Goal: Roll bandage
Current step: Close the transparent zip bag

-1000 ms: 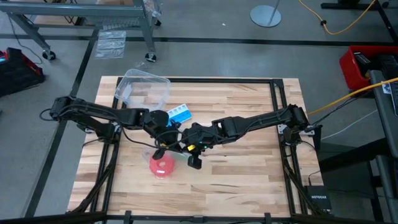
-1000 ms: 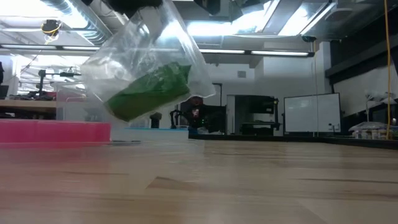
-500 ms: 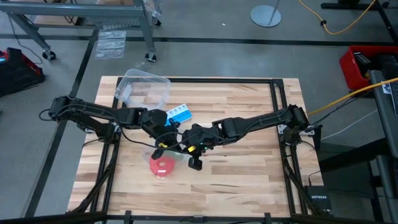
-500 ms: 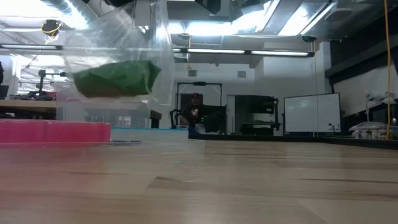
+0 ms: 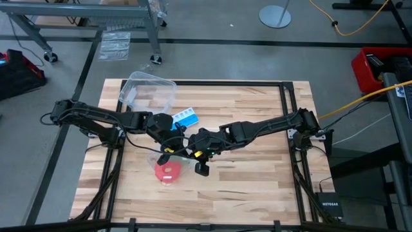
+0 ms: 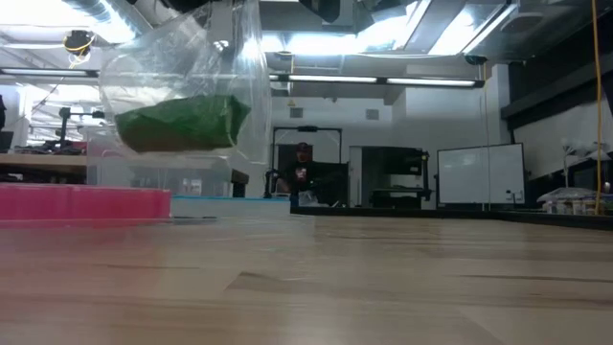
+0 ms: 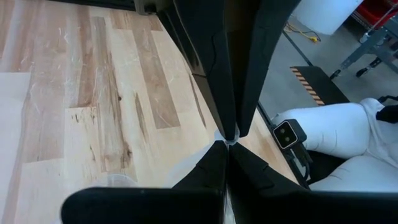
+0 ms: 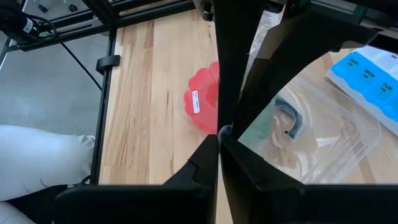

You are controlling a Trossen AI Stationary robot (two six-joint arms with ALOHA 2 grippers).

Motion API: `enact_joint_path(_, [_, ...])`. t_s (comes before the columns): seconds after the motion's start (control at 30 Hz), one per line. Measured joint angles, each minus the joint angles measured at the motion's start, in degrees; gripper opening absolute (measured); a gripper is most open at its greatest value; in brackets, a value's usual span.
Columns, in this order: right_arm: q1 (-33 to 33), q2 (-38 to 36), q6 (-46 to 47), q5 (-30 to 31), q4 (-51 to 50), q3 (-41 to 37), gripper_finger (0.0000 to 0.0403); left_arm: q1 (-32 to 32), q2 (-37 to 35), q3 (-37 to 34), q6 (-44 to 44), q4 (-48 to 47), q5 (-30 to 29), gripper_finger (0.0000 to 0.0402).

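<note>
I held the clear bag [image 6: 182, 86] off the table with both grippers pinched onto its film: left gripper [image 7: 229, 138] and right gripper [image 8: 221, 132] met mid-table. The bandage [image 6: 180, 123] lay bundled inside, hanging below them, above the red disc [image 5: 167, 172]

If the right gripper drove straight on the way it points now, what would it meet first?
Probably the red round disc on the wooden table. The right gripper is shut on the clear plastic bag holding the dark green bandage, and the disc lies just ahead. Depth is unclear.
</note>
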Motion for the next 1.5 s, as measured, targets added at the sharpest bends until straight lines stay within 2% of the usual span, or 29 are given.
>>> enact_joint_path(0.4, [-0.09, 0.0, 0.37, 0.0, 0.09, -0.02, 0.0021, 0.08, -0.02, 0.0, -0.02, -0.01, -0.11, 0.0])
enact_joint_path(0.7, [-0.67, 0.0, -0.29, 0.11, -0.18, -0.04, 0.0026, 2.4, -0.09, 0.0, -0.02, -0.77, 0.45, 0.0])
enact_joint_path(0.8, [-1.64, 0.0, -0.35, -0.94, -0.24, -0.06, 0.0048, 3.15, -0.09, 0.0, 0.0, -0.77, 1.56, 0.0])
enact_joint_path(1.03, [-3.53, -0.01, -0.22, -1.57, -0.09, -0.04, 0.0131, 6.05, -1.23, 0.0, 1.51, -3.17, 2.12, 0.0])
enact_joint_path(1.13, [-4.47, -0.51, -0.23, -1.99, -0.01, -0.04, 0.0149, 7.78, -2.59, 0.0, 1.5, -4.12, 2.09, 0.0])
enact_joint_path(1.5, [-6.87, -1.68, -0.2, 0.0, -0.26, -0.05, 0.012, 10.32, -6.59, 0.2, 0.55, -4.02, 2.4, 0.0])
